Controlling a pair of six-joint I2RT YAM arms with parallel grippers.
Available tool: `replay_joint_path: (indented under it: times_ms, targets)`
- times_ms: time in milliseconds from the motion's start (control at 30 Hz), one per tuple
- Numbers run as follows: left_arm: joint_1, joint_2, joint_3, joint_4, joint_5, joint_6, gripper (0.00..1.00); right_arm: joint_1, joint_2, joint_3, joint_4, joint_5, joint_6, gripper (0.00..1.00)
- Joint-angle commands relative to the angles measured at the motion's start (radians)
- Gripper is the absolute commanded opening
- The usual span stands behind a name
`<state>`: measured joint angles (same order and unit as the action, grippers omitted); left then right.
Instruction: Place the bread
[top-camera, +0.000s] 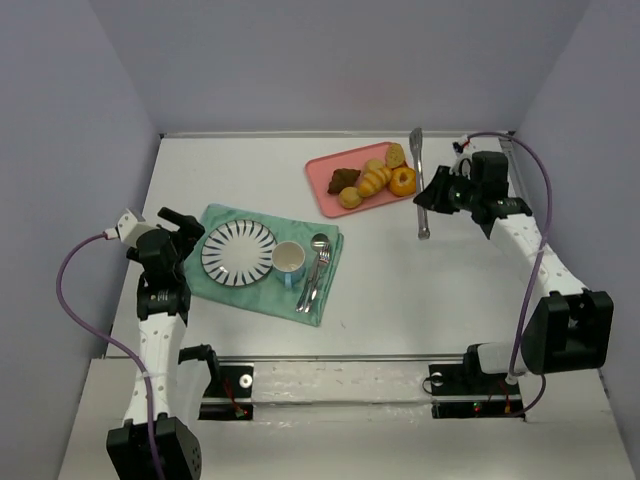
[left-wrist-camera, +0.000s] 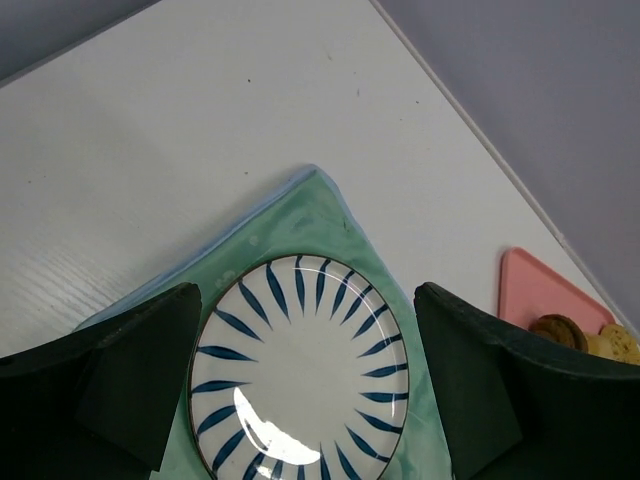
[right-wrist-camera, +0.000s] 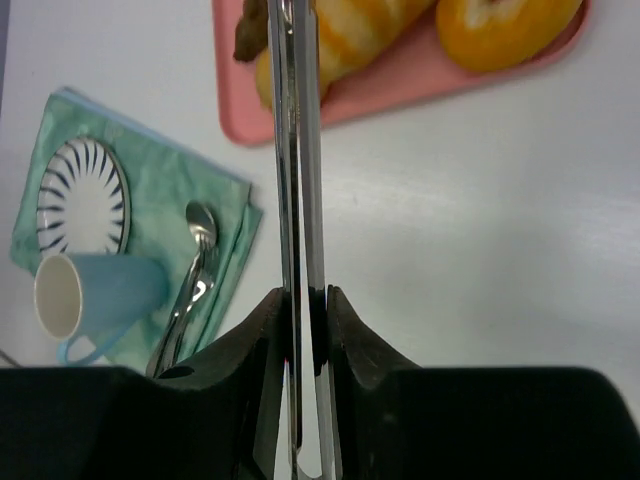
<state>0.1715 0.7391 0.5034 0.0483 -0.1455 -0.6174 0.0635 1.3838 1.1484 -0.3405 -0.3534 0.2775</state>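
The bread (top-camera: 376, 178), a long golden ridged roll, lies on the pink tray (top-camera: 325, 186) among other pastries. In the right wrist view the bread (right-wrist-camera: 375, 25) shows at the top edge, partly behind the metal tongs (right-wrist-camera: 298, 150). My right gripper (right-wrist-camera: 305, 300) is shut on these tongs, pressing their two arms nearly together. From above, the tongs (top-camera: 420, 185) hang just right of the tray, held by the right gripper (top-camera: 433, 190). My left gripper (left-wrist-camera: 305, 390) is open with nothing in it, just left of the blue-striped plate (left-wrist-camera: 300, 370).
An orange doughnut (top-camera: 403, 180), a brown pastry (top-camera: 344, 179) and small round buns (top-camera: 396, 155) share the tray. The plate (top-camera: 239, 252), a blue cup (top-camera: 289, 262) and a spoon with a fork (top-camera: 318, 265) rest on a green cloth (top-camera: 270, 296).
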Motion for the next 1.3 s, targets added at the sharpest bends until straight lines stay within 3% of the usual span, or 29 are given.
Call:
replay_joint_path:
  times_ms: [0, 167, 300, 433, 933, 1267]
  targets:
    - [-0.001, -0.035, -0.009, 0.030, 0.030, 0.018, 0.99, 0.001, -0.080, -0.180, 0.158, -0.186, 0.129, 0.17]
    - [-0.001, -0.047, -0.022, 0.041, 0.058, 0.015, 0.99, 0.001, -0.161, -0.294, 0.228, -0.295, 0.186, 0.33]
    - [-0.001, -0.049, -0.026, 0.044, 0.069, 0.013, 0.99, 0.001, -0.183, -0.352, 0.264, -0.323, 0.229, 0.54]
    - [-0.003, -0.052, -0.028, 0.044, 0.067, 0.011, 0.99, 0.001, -0.172, -0.351, 0.276, -0.354, 0.246, 0.62]
    - [-0.001, -0.052, -0.032, 0.048, 0.066, 0.008, 0.99, 0.001, -0.080, -0.326, 0.310, -0.202, 0.379, 0.65]
    - [-0.001, -0.044, -0.034, 0.056, 0.073, 0.010, 0.99, 0.001, 0.041, -0.276, 0.414, -0.196, 0.437, 0.65]
